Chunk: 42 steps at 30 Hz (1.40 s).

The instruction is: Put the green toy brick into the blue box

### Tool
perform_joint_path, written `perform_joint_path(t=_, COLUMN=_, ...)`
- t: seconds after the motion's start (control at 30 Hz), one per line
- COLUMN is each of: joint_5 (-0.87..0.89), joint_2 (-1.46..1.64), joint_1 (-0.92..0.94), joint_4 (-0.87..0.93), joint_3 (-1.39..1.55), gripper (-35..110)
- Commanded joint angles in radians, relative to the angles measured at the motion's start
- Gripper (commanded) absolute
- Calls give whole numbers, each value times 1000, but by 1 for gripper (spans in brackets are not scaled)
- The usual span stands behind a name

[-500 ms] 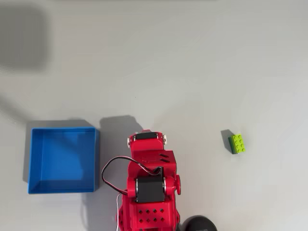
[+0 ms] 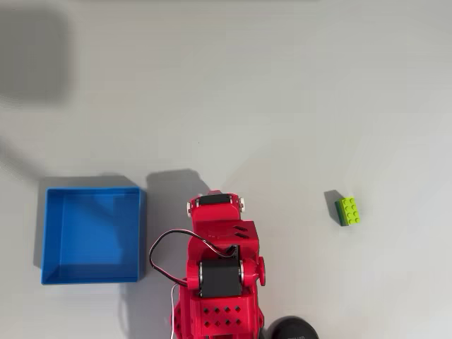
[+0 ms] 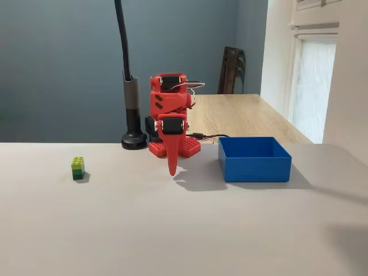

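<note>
In the overhead view the red arm (image 2: 219,272) sat at the bottom centre of the frame, folded back over its own base, with a black cable looping off its left side. The green toy brick (image 2: 348,210) lay on the pale grey table (image 2: 282,92) at the right of the frame, well apart from the arm, its long side running up and down the picture and its studs facing up. The blue box (image 2: 92,234) stood at the left of the frame, just beside the arm's base, its flat bottom bare.

In the fixed view the sides were reversed: the brick (image 3: 77,168) rested at the left, in the middle height of the frame, and the box (image 3: 254,158) stood at the right, close to the arm (image 3: 170,118). The gripper (image 3: 171,167) hung down at a tilt at the centre, its tip pointing at the table, between brick and box but nearer the box. Its fingers appeared to be closed together into one red point, though from this angle that was hard to confirm, so I could not tell for sure. Behind the arm stood a black lamp post (image 3: 131,86) on a round foot, and further back a wooden tabletop (image 3: 241,112) ran toward a dark wall.
</note>
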Motion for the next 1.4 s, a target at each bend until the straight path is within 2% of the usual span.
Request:
perform_joint_path(t=0.0, joint_5=-2, joint_2=15, joint_1=20, joint_4=-5, joint_3=-3, gripper=0)
perform_joint_path(t=0.37, joint_5=72, joint_2=6, joint_1=21, joint_4=-14, joint_3=-43, gripper=0)
perform_joint_path(t=0.63, joint_5=137, joint_2=-11, joint_1=14, joint_4=-12, joint_3=-192, gripper=0)
perform_joint_path(t=0.97, joint_5=279, joint_2=-391, joint_1=77, joint_4=-3, joint_3=-491, gripper=0)
perform_joint_path(t=1.37, joint_5=371, joint_2=-738, joint_1=298, joint_4=103, joint_3=-782, gripper=2)
